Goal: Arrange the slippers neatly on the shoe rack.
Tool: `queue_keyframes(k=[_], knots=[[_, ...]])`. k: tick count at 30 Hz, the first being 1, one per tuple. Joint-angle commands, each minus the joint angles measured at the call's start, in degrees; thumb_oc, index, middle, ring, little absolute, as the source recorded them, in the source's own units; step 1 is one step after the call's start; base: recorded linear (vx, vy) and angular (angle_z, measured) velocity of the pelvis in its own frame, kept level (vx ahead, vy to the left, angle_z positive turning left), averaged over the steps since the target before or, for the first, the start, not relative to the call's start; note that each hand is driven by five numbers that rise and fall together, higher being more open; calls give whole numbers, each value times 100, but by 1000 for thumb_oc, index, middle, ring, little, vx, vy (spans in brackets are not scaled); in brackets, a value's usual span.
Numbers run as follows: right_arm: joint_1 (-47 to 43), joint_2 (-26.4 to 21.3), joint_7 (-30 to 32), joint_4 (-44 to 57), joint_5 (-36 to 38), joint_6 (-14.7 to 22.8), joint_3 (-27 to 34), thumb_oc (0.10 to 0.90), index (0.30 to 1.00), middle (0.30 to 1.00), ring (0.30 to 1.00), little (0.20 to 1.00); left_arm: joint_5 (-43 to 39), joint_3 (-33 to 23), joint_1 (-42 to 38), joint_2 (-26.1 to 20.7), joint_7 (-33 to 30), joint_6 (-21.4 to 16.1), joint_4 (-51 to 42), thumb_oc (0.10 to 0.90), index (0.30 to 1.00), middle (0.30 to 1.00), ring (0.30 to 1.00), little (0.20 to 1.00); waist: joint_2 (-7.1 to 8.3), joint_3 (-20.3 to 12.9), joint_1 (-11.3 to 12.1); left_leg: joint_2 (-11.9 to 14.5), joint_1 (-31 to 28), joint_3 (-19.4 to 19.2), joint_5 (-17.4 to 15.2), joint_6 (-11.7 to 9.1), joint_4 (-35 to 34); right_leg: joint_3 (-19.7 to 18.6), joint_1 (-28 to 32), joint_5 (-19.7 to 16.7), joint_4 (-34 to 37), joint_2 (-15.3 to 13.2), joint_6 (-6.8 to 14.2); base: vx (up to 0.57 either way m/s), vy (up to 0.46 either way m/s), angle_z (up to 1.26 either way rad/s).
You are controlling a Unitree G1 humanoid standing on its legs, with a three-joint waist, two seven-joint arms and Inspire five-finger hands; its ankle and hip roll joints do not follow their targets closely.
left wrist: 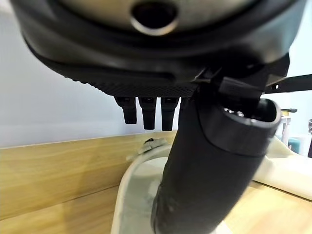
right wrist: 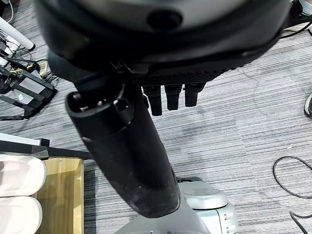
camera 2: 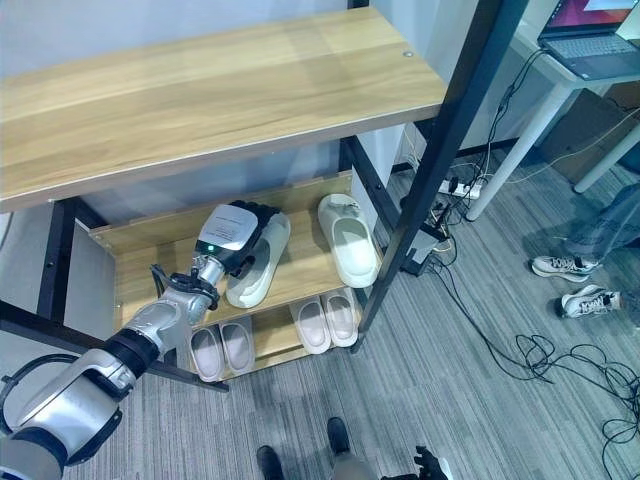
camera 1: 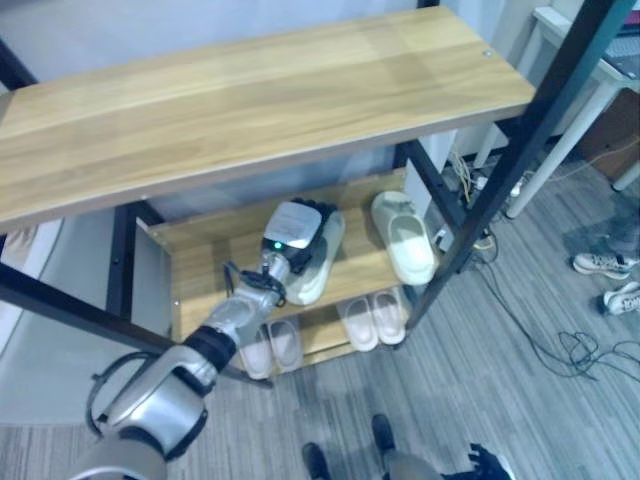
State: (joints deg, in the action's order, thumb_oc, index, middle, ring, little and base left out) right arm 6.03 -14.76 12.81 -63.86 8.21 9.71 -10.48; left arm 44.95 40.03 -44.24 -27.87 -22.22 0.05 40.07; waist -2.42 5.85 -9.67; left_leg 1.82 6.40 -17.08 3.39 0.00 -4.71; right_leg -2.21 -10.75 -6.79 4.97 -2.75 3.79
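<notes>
Risk sits mostly with the cream foam slipper [camera 2: 262, 262] on the middle wooden shelf [camera 2: 145, 262] of the black-framed shoe rack [camera 2: 440, 150], where the left hand [camera 2: 232, 232] lies over its far end. In the left wrist view the fingers [left wrist: 146, 111] hang fairly straight above the slipper's rim while the thumb [left wrist: 209, 165] reaches down into or beside its opening; I cannot tell whether anything is truly pinched, so I judge the hand relaxed, resting on the slipper, not gripping it. The slipper lies at a slant, its near end turned toward the shelf's front edge, while its cream mate [camera 2: 348, 240] lies just beside it to the right. A careless push could slide the slanted one off the near edge onto the grey carpet [camera 2: 460, 380], or knock it into its mate and skew both. Two pairs of pale slippers [camera 2: 270, 335] sit on the bottom shelf. The right hand [right wrist: 161, 92] hangs over the carpet near the rack's corner, fingers fairly straight, holding nothing.
</notes>
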Motion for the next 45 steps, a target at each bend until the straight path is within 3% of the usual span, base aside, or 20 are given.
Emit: queue_keyframes(k=[1,13,19,25,32,41,42,43,45], knots=[[-146,-401,183,20,219,116,-78,800,900,900,900,900,-282,-303,-1345,270,-385,84,560,400,300,300,300,300,-163,67,-23,163,-41,511,-456,-310,-29,459,70,503,-141,-228,453,0,0,0],[-374,-416,225,-1,274,59,-33,800,900,900,900,900,-785,-576,-1002,752,-375,-110,144,400,300,300,300,300,-278,294,18,135,76,526,-396,-302,-29,445,-107,506,-246,-247,407,0,0,0],[-555,-528,285,5,278,54,-91,800,900,900,900,900,-811,-463,-1415,1106,-421,-20,368,400,300,300,300,300,-385,452,-21,155,198,489,-337,-313,-29,405,-314,501,-332,-245,397,-3,-2,1],[-727,-634,312,-62,276,62,-253,800,900,900,900,900,-647,-198,-2169,1387,-527,266,1282,400,300,300,300,300,-422,560,-68,213,247,459,-301,-337,-29,379,-440,541,-452,-212,375,1,-42,-6],[-907,-659,353,-166,350,142,-450,800,900,900,900,900,-680,14,-2984,1454,-645,428,1958,400,300,300,300,300,-347,647,-117,344,407,451,-196,-386,-29,378,-595,524,-444,-123,366,4,-53,-6],[-901,-673,340,-114,432,249,-525,800,900,900,900,900,-402,277,-3169,1536,-596,448,2132,408,312,312,312,312,-200,630,-101,411,482,484,-171,-402,-29,435,-659,516,-419,-80,354,12,-31,1],[-903,-672,334,-108,440,264,-534,800,900,900,900,900,-413,272,-3169,1541,-616,440,2114,584,575,575,575,575,-188,633,-101,414,494,486,-163,-405,-29,450,-671,513,-422,-83,353,0,0,0],[-892,-669,330,-104,436,264,-534,800,900,900,900,900,-395,254,-3148,1532,-638,446,2086,800,900,900,900,900,-174,636,-102,416,504,489,-161,-403,-29,461,-677,516,-421,-83,349,0,0,0],[-868,-663,318,-93,424,268,-542,800,900,900,900,900,-391,205,-3100,1578,-643,479,2080,800,900,900,900,900,-150,627,-98,413,502,504,-166,-399,-29,479,-666,526,-420,-81,340,0,0,0]])
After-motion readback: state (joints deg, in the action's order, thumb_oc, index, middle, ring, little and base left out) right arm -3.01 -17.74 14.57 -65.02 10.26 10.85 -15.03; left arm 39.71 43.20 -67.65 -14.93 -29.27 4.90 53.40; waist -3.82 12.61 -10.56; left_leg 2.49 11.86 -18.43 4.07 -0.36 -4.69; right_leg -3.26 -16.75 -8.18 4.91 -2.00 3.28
